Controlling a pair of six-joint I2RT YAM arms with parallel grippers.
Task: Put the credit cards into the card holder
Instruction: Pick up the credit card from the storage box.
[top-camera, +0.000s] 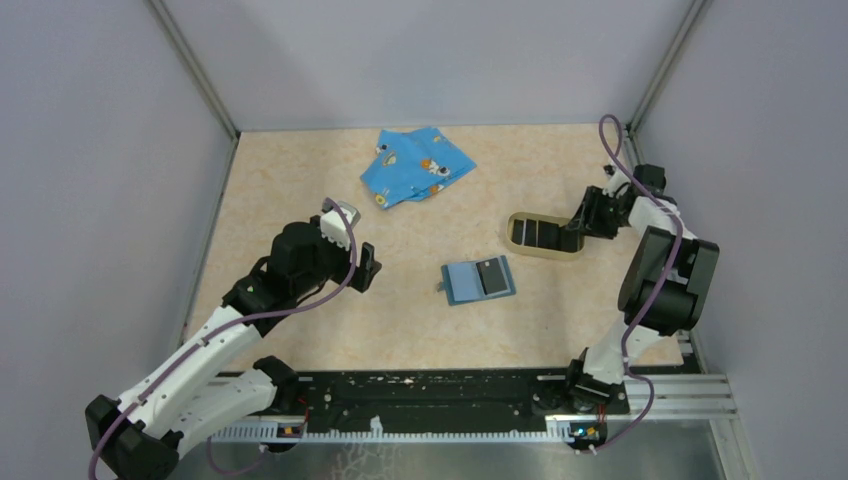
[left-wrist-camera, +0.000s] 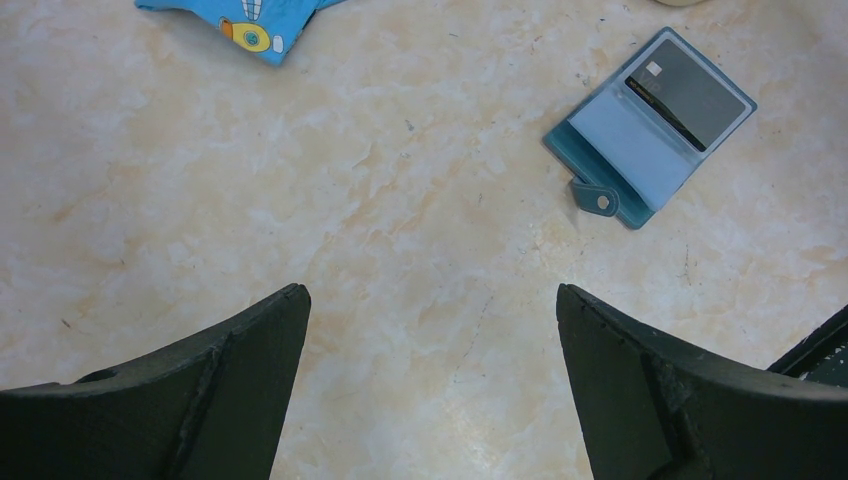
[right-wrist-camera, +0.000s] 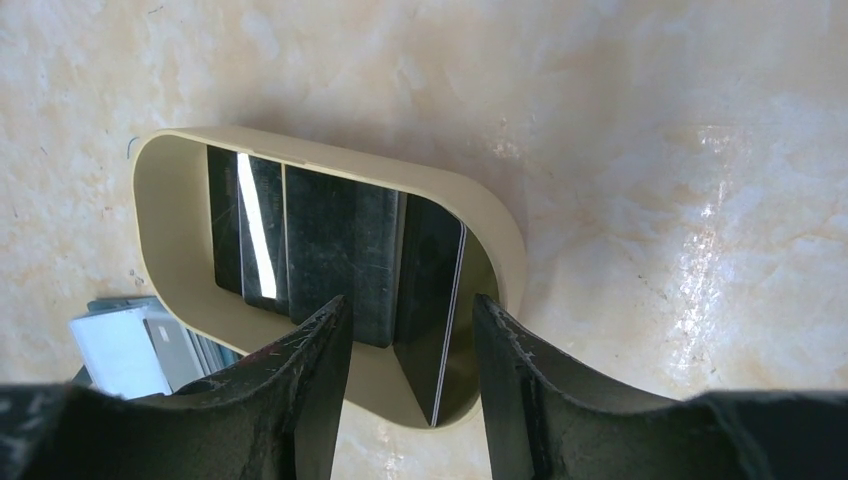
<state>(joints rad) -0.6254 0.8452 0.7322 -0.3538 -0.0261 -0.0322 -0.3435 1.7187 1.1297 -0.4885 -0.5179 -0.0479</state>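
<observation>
The teal card holder lies open at mid-table, with one black credit card on its right half. Both also show in the left wrist view, the holder and its card. Several more black cards lie in the tan oval tray. My right gripper is open at the tray's right end. In the right wrist view its jaws straddle a tilted card leaning on the tray wall, not touching it. My left gripper is open and empty, left of the holder.
A bright blue cartoon-print cloth lies at the back centre, and its corner shows in the left wrist view. Grey walls close in the left, back and right sides. The holder's edge shows at the lower left in the right wrist view.
</observation>
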